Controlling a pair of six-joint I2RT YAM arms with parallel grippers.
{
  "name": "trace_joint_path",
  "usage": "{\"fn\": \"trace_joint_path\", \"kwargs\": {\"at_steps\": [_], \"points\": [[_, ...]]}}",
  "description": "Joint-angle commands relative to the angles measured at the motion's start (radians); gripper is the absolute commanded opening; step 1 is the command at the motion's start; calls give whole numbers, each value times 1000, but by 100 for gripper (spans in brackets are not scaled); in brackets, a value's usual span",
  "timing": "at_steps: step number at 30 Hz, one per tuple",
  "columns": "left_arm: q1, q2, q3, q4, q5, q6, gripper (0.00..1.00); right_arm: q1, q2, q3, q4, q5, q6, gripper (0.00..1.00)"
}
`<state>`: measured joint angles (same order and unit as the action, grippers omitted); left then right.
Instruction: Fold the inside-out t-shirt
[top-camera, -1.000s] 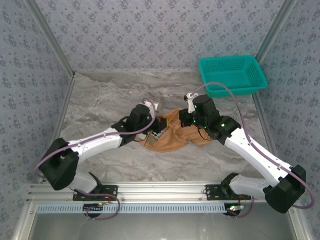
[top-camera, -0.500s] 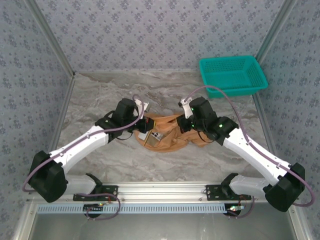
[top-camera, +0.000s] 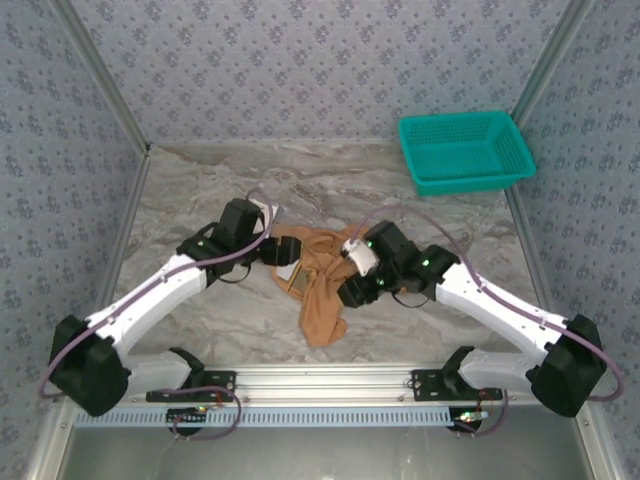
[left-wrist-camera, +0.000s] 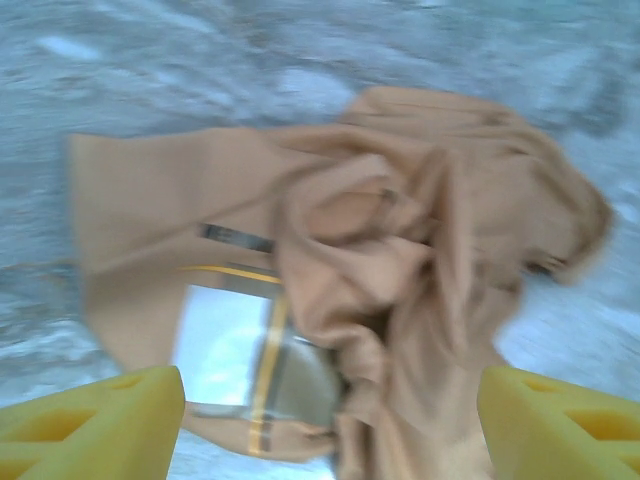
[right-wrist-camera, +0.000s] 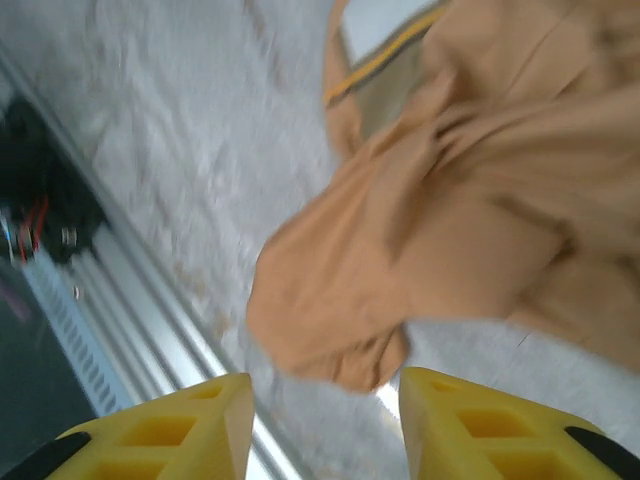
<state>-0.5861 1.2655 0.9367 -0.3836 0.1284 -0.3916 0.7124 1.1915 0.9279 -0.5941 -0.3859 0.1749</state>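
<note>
Inside-out t-shirt (top-camera: 320, 285) lies crumpled on the marble table (top-camera: 200, 190), bunched between the two grippers. The left gripper (left-wrist-camera: 330, 390), fingers spread wide and grasping nothing, has the cloth just ahead of it. The right gripper (right-wrist-camera: 325, 392), likewise released, has a drooping fold of the shirt just beyond its yellow fingertips (right-wrist-camera: 215, 395), above the table's near edge.
</note>
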Motion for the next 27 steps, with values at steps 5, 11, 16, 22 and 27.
{"fn": "trace_joint_path", "kwargs": {"at_steps": [5, 11, 16, 22, 27], "points": [[88, 313, 149, 47, -132, -33, 79, -290, 221, 65, 175, 274, 93, 50], [108, 525, 295, 29, 27, 12, 80, -317, 468, 177, 119, 444, 43, 66], [108, 654, 386, 8, 65, 35, 79, -313, 599, 246, 70, 471, 34, 76], [108, 730, 412, 55, 161, 26, 53, -308, 700, 299, 62, 476, 32, 48], [129, 716, 430, 106, 183, 25, 7, -340, 673, 327, 107, 515, 9, 9]]}}
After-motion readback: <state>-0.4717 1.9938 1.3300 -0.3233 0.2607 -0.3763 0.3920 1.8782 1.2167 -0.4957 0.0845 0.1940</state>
